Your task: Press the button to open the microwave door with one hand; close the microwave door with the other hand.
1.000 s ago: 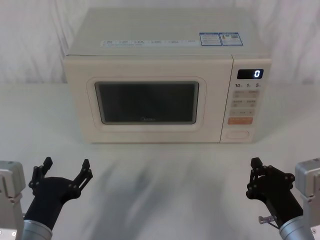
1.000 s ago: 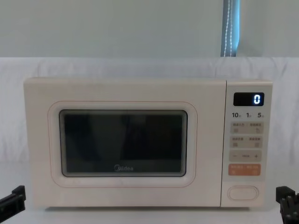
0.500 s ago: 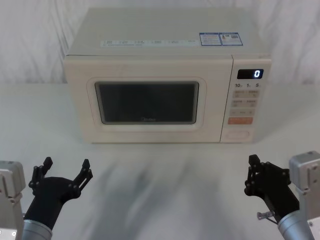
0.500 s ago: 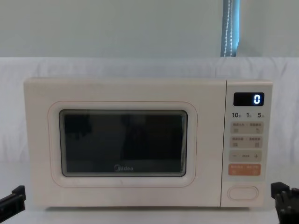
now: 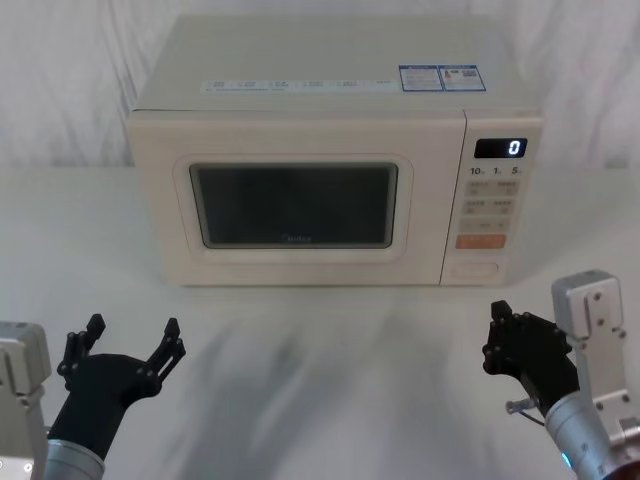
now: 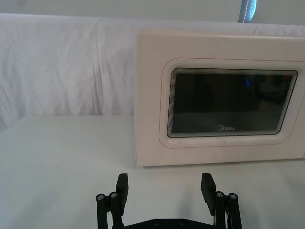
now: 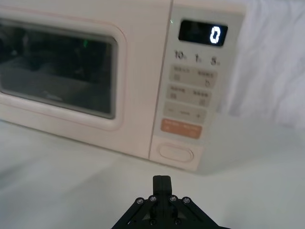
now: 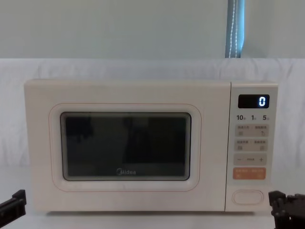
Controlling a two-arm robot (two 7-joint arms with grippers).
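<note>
In the head view, a microwave [image 5: 335, 150] stands at the back of the white desk [image 5: 330, 370] with its microwave door [image 5: 295, 205] shut flush against the body. The button [image 5: 476, 268] sits at the bottom of the control panel, just under an orange key [image 5: 480, 241], and the display [image 5: 500, 148] reads 0. The left end effector [image 5: 128, 340] hovers low at the near left of the desk, fingers spread wide and empty. The right end effector [image 5: 497, 335] hovers at the near right, in front of the panel and apart from it, fingers pressed together.

In the left wrist view, the left end effector [image 6: 165, 188] points at the door [image 6: 224, 98], its two pads wide apart with nothing between them.

In the right wrist view, the right end effector [image 7: 161, 183] shows a single closed tip aimed toward the button [image 7: 176, 152], with bare desk between them.

In the chest view, the button [image 8: 248, 196] lies at the panel's lower right, and the right end effector [image 8: 279, 200] appears just beside it at the lower right corner.
</note>
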